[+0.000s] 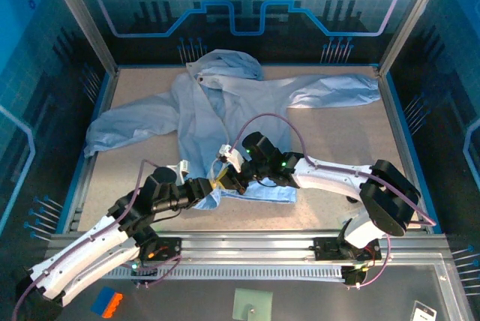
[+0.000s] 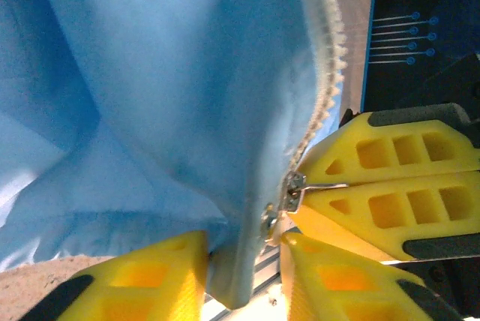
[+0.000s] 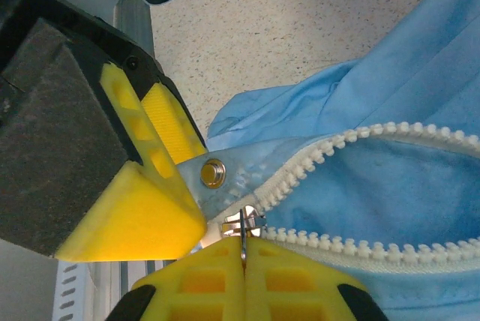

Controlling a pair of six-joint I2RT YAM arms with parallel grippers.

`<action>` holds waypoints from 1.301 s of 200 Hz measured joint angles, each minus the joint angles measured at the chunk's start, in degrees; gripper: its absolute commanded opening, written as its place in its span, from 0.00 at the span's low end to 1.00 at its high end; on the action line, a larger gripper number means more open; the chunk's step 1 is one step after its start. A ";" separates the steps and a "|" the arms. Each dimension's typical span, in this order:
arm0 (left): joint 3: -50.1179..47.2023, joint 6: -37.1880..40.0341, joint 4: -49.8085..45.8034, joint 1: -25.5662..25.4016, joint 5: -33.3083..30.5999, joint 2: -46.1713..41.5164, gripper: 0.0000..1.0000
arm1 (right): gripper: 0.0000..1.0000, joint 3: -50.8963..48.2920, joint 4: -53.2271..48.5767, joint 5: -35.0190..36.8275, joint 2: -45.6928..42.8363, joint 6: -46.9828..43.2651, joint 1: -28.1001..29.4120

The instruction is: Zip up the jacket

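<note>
The big table (image 1: pixel 337 148) has walls around it, and the jacket (image 1: pixel 217 107) lies spread out on it, hood at the far side and sleeves out to both sides. The arms cover its near edge from above. The left gripper (image 2: pixel 244 253) is closing on the bottom hem, right by a round metal snap (image 3: pixel 212 173). The right gripper (image 3: pixel 244 261) is pressed together on the little zipper tab (image 3: pixel 244 235). The zipper (image 3: pixel 352 141) is open, its two rows of teeth apart. Its far end is cut off.
</note>
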 measured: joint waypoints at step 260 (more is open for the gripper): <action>-1.25 3.87 2.36 -0.17 -0.15 -1.05 0.00 | 0.00 3.93 -8.66 2.99 0.44 -2.64 2.10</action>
